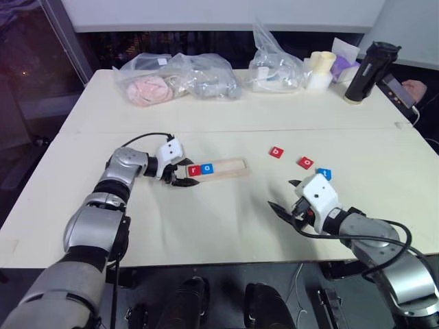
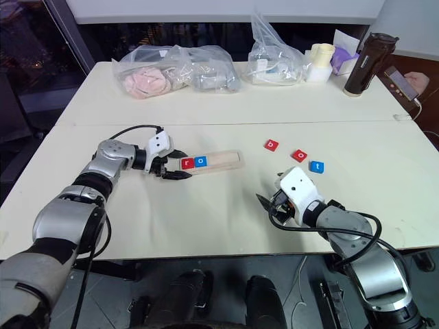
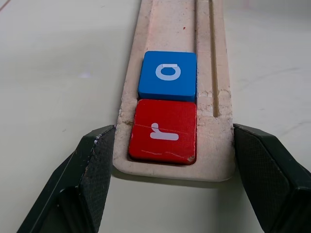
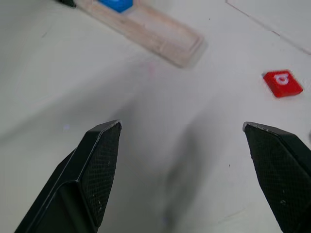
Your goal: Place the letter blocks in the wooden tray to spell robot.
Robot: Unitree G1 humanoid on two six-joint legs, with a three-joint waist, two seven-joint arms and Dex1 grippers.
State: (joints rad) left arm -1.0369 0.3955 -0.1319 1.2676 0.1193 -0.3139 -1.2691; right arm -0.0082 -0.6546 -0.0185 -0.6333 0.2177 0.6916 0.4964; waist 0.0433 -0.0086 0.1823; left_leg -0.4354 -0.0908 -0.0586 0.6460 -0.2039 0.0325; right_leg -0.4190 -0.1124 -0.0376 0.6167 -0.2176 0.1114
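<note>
The wooden tray lies mid-table and holds a red r block at its left end, with a blue o block beside it. My left gripper is shut on that end of the tray, its fingers pressed against both long sides. Three loose blocks lie to the tray's right: a red b, a red o and a blue t. My right gripper hovers open near the front right, just in front of the blue t, with nothing between its fingers.
Clear plastic bags with soft items, a stack of cups and a black bottle line the table's far side. A person's hand holding a phone is at the far right edge.
</note>
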